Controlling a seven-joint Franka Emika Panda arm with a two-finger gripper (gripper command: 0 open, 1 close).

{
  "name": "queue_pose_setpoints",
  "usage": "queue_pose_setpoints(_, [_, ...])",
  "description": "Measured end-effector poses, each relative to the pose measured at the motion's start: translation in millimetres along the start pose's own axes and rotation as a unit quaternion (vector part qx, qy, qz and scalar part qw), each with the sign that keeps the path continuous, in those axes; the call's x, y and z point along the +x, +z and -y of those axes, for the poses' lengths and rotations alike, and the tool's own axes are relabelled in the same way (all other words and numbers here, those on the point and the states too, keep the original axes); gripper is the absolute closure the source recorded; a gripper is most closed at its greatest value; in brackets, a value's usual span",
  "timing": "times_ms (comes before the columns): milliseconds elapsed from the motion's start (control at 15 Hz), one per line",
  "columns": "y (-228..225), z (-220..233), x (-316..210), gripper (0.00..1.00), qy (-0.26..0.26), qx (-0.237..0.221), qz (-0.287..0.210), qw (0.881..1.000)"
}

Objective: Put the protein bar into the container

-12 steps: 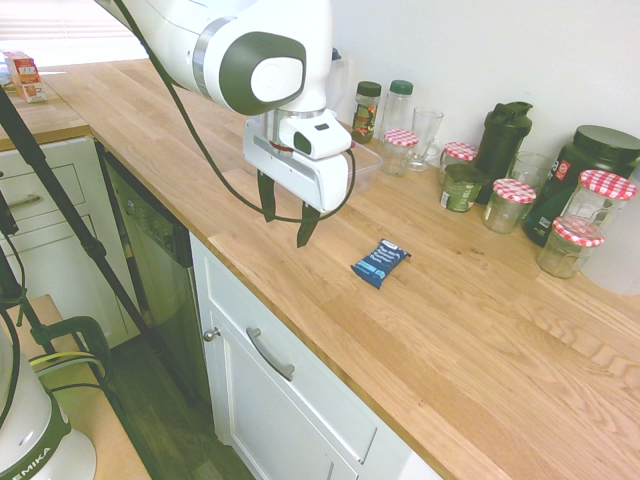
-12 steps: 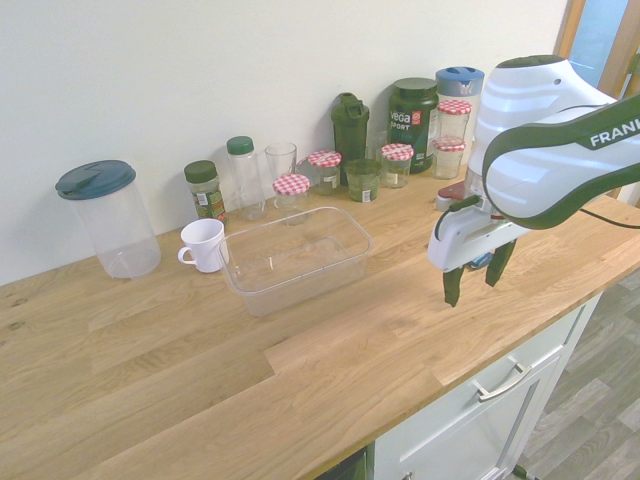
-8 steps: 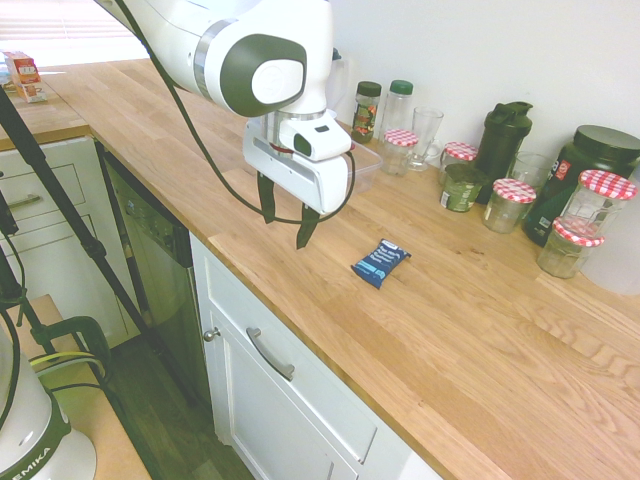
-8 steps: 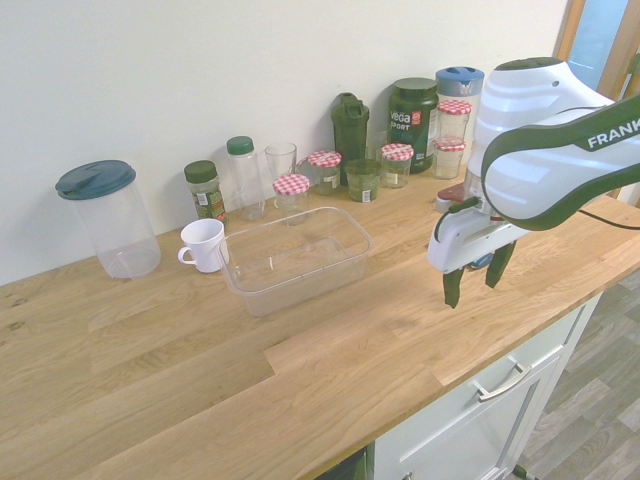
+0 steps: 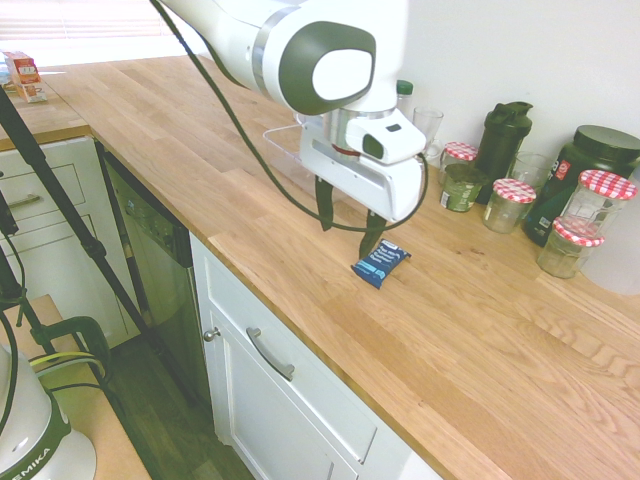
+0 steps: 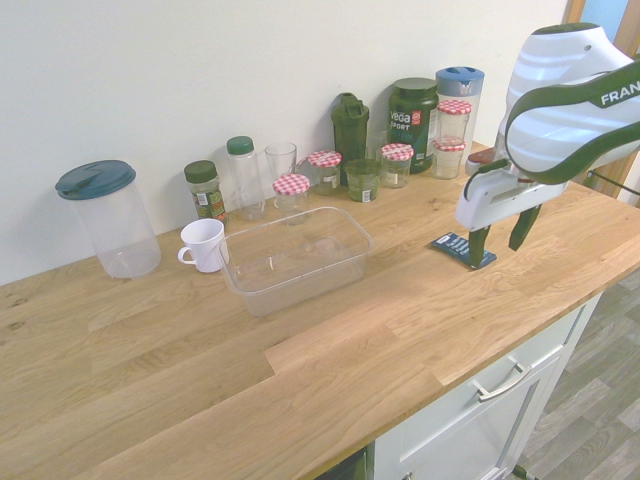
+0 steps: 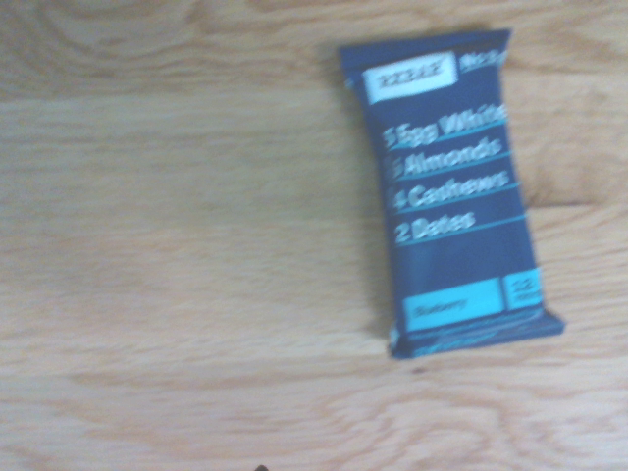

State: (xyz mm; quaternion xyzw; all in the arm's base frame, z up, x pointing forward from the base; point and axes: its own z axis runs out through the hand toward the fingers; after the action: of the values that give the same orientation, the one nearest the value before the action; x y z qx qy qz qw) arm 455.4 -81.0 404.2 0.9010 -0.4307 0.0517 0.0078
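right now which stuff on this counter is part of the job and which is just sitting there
For the job:
protein bar
container
gripper, open above the bar

Just lying about:
white cup
checked-lid jars
big lidded jug
dark shaker bottle

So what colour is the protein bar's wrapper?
Dark blue with white and light-blue print; the protein bar shows best in the wrist view.
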Motion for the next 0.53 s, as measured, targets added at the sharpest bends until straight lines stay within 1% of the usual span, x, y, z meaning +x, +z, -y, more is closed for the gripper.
queue_pose_setpoints(267, [17.0,12.6,32.9,0.00,-0.018,-0.001,-0.014,1.000])
queue_pose_setpoints(533, [27.4,29.1,51.7,0.00,-0.046,-0.001,-0.020,0.999])
